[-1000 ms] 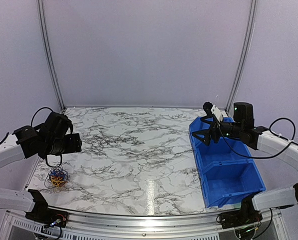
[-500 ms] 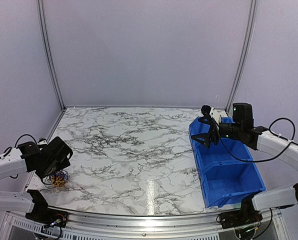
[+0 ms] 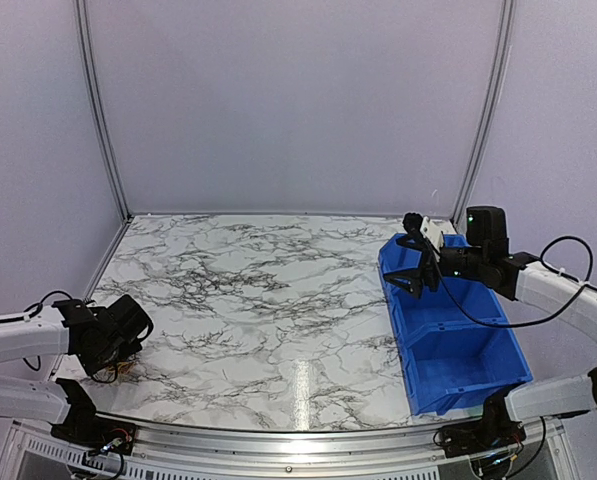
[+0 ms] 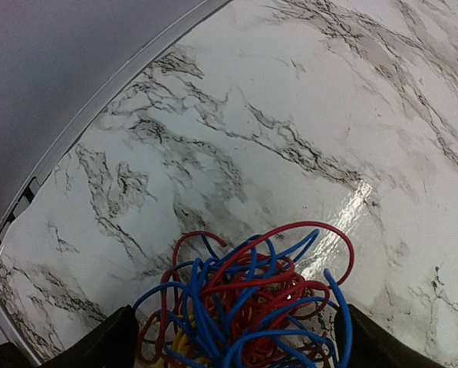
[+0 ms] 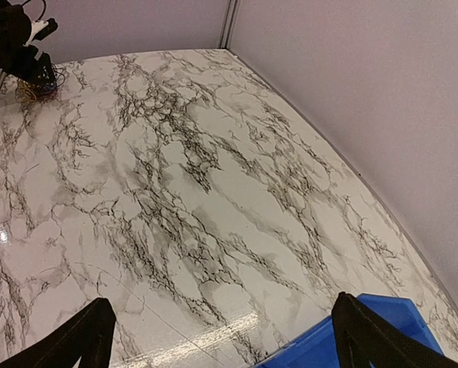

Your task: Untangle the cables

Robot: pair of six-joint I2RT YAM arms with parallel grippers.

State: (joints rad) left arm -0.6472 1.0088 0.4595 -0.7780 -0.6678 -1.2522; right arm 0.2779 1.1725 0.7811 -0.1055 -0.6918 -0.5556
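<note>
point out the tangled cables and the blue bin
tangled red, blue and yellow cables (image 4: 244, 307), left wrist view, middle of the bundle
blue plastic bin (image 3: 463, 355), top external view, bare inside floor, near end

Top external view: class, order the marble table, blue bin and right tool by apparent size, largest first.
1. Marble table, by far the largest.
2. Blue bin.
3. Right tool, open above the bin's far end; clearly smallest.
</note>
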